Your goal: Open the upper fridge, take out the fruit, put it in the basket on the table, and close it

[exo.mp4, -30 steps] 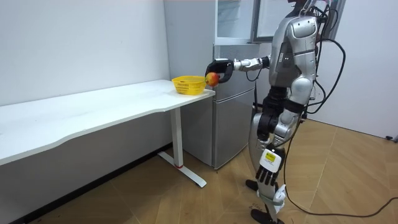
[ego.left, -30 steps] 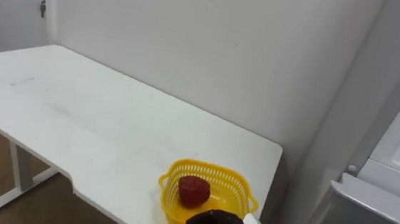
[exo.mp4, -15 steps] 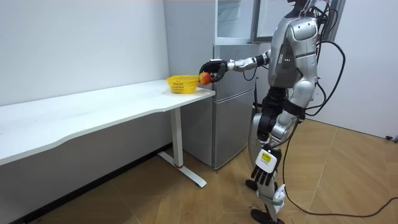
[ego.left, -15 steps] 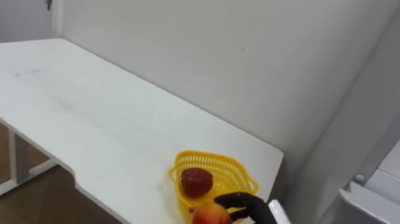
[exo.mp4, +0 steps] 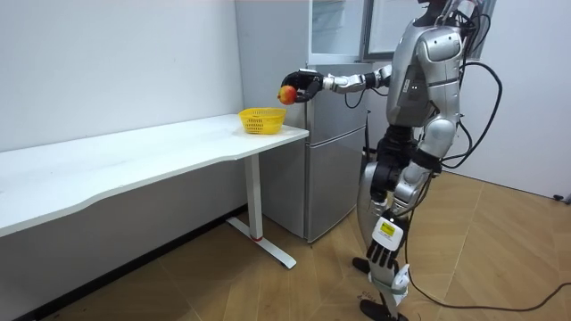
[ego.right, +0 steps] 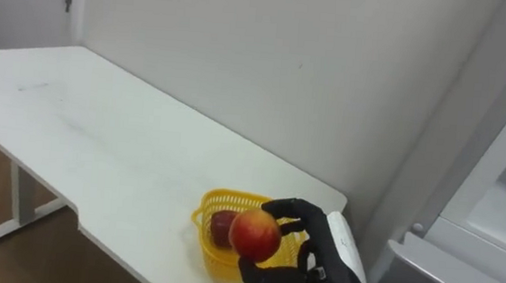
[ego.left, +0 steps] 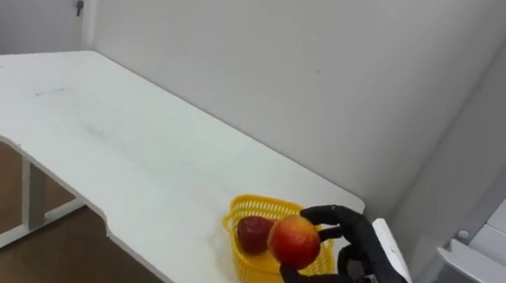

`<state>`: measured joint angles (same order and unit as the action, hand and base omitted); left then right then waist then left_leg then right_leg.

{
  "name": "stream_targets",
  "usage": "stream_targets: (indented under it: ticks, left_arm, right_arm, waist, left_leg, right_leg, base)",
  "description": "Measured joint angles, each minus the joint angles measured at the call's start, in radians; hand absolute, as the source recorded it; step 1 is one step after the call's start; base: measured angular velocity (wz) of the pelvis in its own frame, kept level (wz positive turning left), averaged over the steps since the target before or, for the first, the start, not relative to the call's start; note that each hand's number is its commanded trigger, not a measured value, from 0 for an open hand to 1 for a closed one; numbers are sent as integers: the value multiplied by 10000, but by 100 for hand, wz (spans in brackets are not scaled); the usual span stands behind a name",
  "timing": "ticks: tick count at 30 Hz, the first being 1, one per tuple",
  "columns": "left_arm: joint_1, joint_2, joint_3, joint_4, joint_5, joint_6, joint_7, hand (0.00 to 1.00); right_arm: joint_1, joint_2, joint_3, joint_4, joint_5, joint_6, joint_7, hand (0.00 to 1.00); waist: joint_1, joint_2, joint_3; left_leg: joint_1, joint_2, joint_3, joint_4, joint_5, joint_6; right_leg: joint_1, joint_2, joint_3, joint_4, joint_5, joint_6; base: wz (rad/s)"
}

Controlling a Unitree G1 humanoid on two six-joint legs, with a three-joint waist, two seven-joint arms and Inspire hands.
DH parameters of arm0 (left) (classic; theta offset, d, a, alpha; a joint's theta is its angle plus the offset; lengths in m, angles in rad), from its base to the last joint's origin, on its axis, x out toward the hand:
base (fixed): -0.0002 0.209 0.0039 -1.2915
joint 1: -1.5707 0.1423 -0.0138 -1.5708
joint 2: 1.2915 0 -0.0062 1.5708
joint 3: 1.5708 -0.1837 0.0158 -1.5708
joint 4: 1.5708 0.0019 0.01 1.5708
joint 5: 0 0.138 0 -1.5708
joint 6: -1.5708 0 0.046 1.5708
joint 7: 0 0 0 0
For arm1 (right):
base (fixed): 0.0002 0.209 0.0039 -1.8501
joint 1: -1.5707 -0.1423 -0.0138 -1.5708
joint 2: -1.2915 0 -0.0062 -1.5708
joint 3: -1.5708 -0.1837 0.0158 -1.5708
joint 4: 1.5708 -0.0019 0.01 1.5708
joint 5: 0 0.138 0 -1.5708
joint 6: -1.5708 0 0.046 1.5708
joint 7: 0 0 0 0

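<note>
My right hand point(ego.left: 352, 262) is shut on a round red-and-yellow fruit point(ego.left: 295, 241) and holds it in the air just above the near rim of a yellow basket point(ego.left: 253, 201). The basket stands at the near right corner of the white table point(ego.left: 99, 138), with a darker red fruit point(ego.left: 249, 234) lying in it. In the room view the fruit point(exo.mp4: 286, 94) is well above the basket point(exo.mp4: 260, 119), at the end of my outstretched right arm. My left hand point(exo.mp4: 381, 256) hangs by my leg, fingers relaxed.
The fridge point(exo.mp4: 335, 178) stands right beside the table's end, its upper door point(exo.mp4: 343, 27) open; its edge shows at the right point(ego.left: 500, 224). I stand in front of it on the wooden floor. A white wall runs behind the table.
My right hand has lifted the fruit from beside the basket's rim to well above it. The eye view has shifted a little.
</note>
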<state>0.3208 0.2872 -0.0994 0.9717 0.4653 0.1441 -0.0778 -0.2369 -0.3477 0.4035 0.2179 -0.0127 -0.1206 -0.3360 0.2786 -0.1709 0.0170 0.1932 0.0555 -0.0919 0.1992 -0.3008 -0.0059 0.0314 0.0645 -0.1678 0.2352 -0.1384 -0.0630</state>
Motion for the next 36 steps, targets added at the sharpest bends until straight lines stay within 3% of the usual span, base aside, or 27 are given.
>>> stream_targets:
  ticks: [4, 9, 19, 24, 28, 36]
  left_arm:
    - [-20, -33, 41, -6, 1, 2, 50, 0]
    - [-20, -66, 79, -6, 2, 3, 79, 0]
    - [23, -14, 188, -19, 74, 72, 49, 0]
    - [44, 1, 262, -19, 76, 303, 26, 0]
    - [87, 29, 273, -123, 71, 330, -52, 0]
    - [42, 274, 486, -116, 59, 561, -120, 0]
  right_arm:
    - [-9, 0, -1, -16, 19, -3, 2, 100]
    - [-9, -1, -3, -83, -100, -3, 7, 100]
    - [-6, -165, 2, 80, 404, 20, 23, 100]
    - [-17, -169, 0, 338, 457, 100, -9, 100]
    - [-46, -251, 2, 451, 637, 142, -17, 100]
    - [-501, -892, 2, 581, 957, 424, -51, 100]
  waist:
    - [0, 90, 33]
    - [-19, 238, -10]
    - [-7, 161, -76]
    - [-2, 19, -148]
    - [17, -115, -102]
    - [21, -664, -80]
  left_leg:
    - [1, 0, 4, -5, -11, 16]
    - [0, -1, 5, -7, -11, 16]
    - [69, 3, -143, -30, -11, 16]
    - [52, -2, -246, -46, -10, 17]
    - [17, -20, -289, -25, -9, 19]
    - [-123, -52, -380, -3, -12, 25]
  right_leg:
    - [2, -2, 1, 2, 0, 1]
    - [1, -4, -2, 3, -5, 8]
    - [199, -12, -152, -150, -3, 24]
    - [229, -35, -258, -149, -22, 50]
    - [235, -67, -315, -152, -36, 68]
    - [168, -123, -455, -155, -74, 108]
  base:
    - [0]
    - [0]
    - [5]
    - [6]
    - [6]
    - [6]
